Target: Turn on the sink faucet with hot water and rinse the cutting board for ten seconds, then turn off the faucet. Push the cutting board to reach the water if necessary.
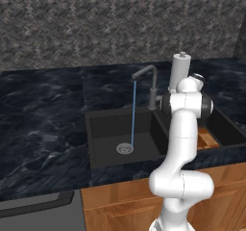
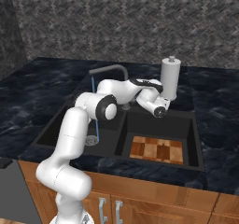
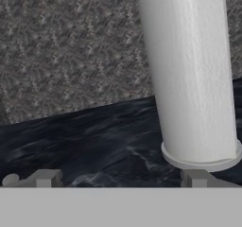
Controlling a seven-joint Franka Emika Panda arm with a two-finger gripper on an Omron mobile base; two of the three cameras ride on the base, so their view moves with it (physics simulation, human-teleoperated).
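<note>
The black sink (image 1: 103, 129) has two basins. From the grey gooseneck faucet (image 1: 153, 88), whose spout is swung left, a thin blue line of water (image 1: 133, 114) falls onto the drain (image 1: 125, 148) of the left basin. The checkered wooden cutting board (image 2: 156, 149) lies flat on the floor of the right basin, apart from the water. My gripper (image 2: 161, 110) hovers above the back edge of the right basin, near the white cylinder. In the hand view its fingertips (image 3: 47, 178) stand wide apart with nothing between them, so my gripper (image 3: 122, 178) is open.
A white upright cylinder with a knob top (image 2: 170, 78) stands on the dark marbled counter (image 1: 43, 114) just behind the sink, close in front of the hand. Wooden cabinet fronts (image 2: 154, 199) run below. A grey stone wall closes the back.
</note>
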